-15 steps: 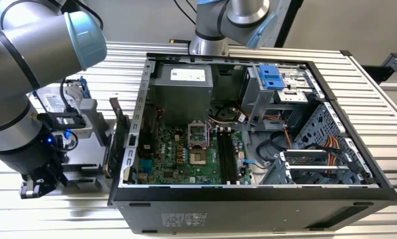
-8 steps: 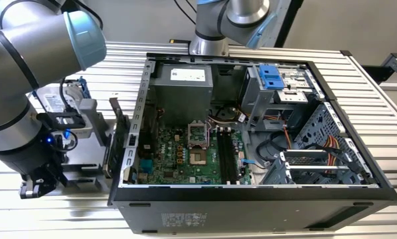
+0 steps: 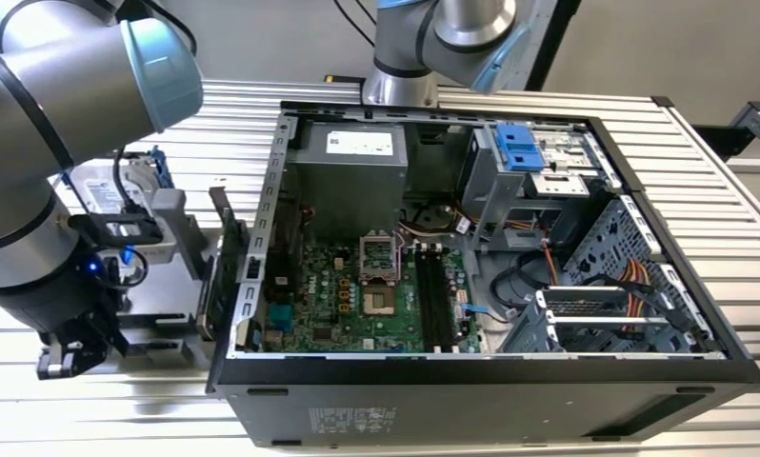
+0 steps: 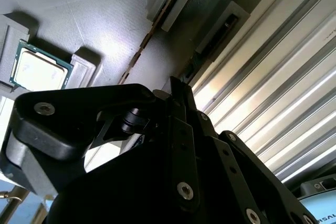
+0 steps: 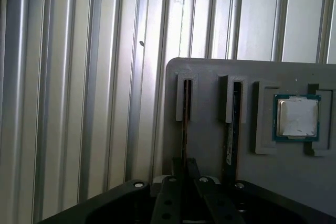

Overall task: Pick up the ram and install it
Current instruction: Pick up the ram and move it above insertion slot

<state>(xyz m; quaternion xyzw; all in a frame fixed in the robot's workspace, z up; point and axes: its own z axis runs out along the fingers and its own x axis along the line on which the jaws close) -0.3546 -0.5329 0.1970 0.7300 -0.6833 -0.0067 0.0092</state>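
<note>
Two ram sticks stand on edge in slots of a grey holder [image 5: 210, 72]. The ram [image 5: 185, 119] in the slot farther from the processor chip runs straight in between the fingers of my gripper [image 5: 184, 167], which look closed on its near end while it still sits in the slot. In the second wrist view the same ram [image 4: 212, 40] leads to the gripper [image 4: 181, 90]. The other stick [image 5: 233, 124] stands beside it, untouched. In the exterior view the gripper [image 3: 65, 360] hangs low at the exterior view's left, beside the open computer case [image 3: 482, 367]. The motherboard's black slots [image 3: 437, 295] lie inside the case.
A processor chip [image 5: 297, 117] lies in a recess of the holder. A silver hard drive [image 3: 101, 190] and a card on edge [image 3: 228, 257] stand between the arm and the case. A second arm's base [image 3: 412, 57] rises behind the case. The ribbed metal table [image 3: 139, 409] surrounds everything.
</note>
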